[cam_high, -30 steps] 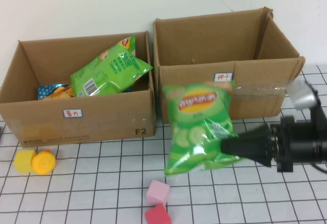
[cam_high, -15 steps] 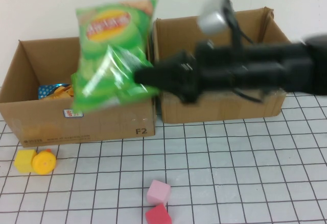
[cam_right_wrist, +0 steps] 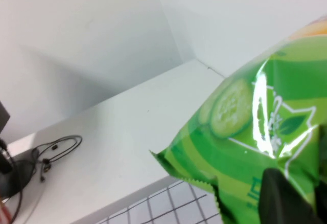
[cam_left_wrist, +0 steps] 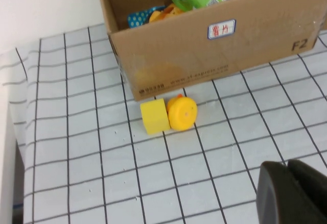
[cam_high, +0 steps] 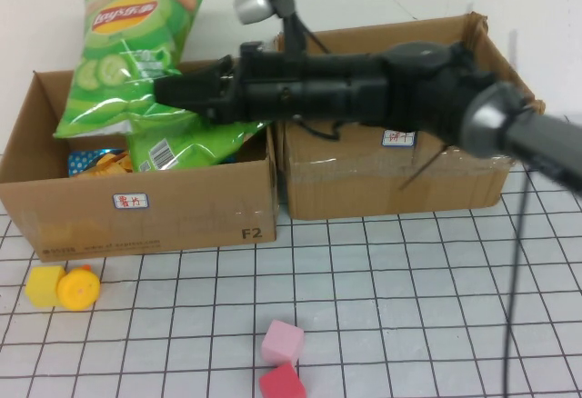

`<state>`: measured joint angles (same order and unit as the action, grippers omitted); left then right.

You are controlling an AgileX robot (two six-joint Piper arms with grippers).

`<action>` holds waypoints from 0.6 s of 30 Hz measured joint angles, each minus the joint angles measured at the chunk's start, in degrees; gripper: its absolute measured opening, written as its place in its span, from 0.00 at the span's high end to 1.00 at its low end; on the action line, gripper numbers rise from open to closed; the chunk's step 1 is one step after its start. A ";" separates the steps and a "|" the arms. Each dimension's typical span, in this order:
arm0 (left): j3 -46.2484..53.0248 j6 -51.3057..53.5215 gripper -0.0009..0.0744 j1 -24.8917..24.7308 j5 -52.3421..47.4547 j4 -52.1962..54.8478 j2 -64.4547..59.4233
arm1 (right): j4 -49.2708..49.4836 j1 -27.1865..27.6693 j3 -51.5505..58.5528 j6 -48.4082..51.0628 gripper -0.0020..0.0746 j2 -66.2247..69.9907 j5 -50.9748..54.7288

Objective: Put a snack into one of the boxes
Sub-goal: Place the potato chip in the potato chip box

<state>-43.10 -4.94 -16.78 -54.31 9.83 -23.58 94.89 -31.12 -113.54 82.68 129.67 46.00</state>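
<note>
My right gripper (cam_high: 171,92) reaches across from the right and is shut on a green cucumber chips bag (cam_high: 127,57), holding it in the air above the left cardboard box (cam_high: 145,203). The bag fills much of the right wrist view (cam_right_wrist: 255,147), pinched by dark fingers (cam_right_wrist: 286,203). Another green snack bag (cam_high: 195,144) and blue and orange packets (cam_high: 95,162) lie inside the left box. The right cardboard box (cam_high: 400,166) stands beside it, partly hidden by my arm. My left gripper (cam_left_wrist: 294,193) is shut and empty, high over the table, out of the high view.
A yellow cube (cam_high: 43,286) and a yellow round toy (cam_high: 78,288) lie in front of the left box, also in the left wrist view (cam_left_wrist: 168,115). A pink cube (cam_high: 280,342) and a red cube (cam_high: 281,383) lie near the table's front edge.
My right gripper has carried the chips bag up from in front of the right box and leftward, to above the left box. The left arm has moved a little and come down slightly.
</note>
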 joint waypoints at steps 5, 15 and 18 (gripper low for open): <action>0.00 -0.34 0.99 0.00 -1.15 -0.89 0.00 | -0.10 -1.12 -8.46 -0.64 0.97 6.66 -1.73; 0.00 -0.93 0.99 0.00 -1.43 -2.38 0.00 | -0.63 -2.29 -13.33 -0.26 0.91 12.33 -8.92; 0.00 -0.93 0.99 0.00 -1.43 -2.47 0.00 | -1.56 -2.39 -13.33 -0.26 0.69 12.79 -10.24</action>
<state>-43.10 -5.88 -16.78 -55.74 7.35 -23.58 93.33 -33.51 -126.88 82.42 142.46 35.76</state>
